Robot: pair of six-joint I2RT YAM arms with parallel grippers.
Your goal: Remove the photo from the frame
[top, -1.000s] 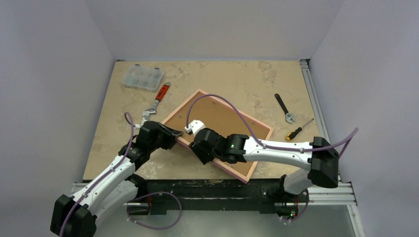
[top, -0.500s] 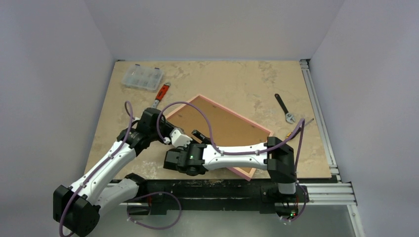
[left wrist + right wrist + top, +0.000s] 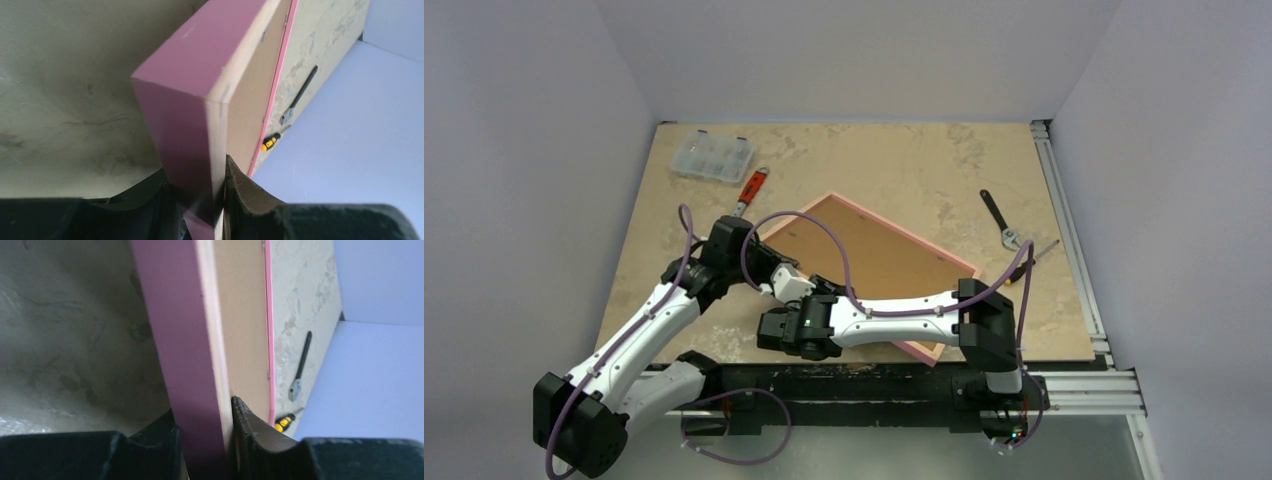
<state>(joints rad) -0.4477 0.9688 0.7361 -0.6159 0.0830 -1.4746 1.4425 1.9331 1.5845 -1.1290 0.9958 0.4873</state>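
The frame point(image 3: 874, 250) lies back side up in the middle of the table: brown fibreboard inside a pink rim. My left gripper point(image 3: 759, 266) is shut on its left corner. The left wrist view shows the pink rim point(image 3: 200, 60) pinched between the fingers point(image 3: 197, 185). My right gripper point(image 3: 782, 296) is shut on the same near-left edge, just below the left one. The right wrist view shows the rim point(image 3: 170, 315) clamped between the fingers point(image 3: 202, 412). The held edge looks raised off the table. No photo shows in any view.
A clear plastic parts box point(image 3: 713, 156) sits at the far left. A red-handled wrench point(image 3: 746, 192) lies just behind my left arm. A black wrench point(image 3: 1001, 220) and a yellow-black screwdriver point(image 3: 1024, 262) lie right of the frame. The table's near edge is just below the frame's near corner.
My right arm has folded and its gripper turned at the frame's edge. My left gripper shifted up. The frame turned slightly and its left side rose.
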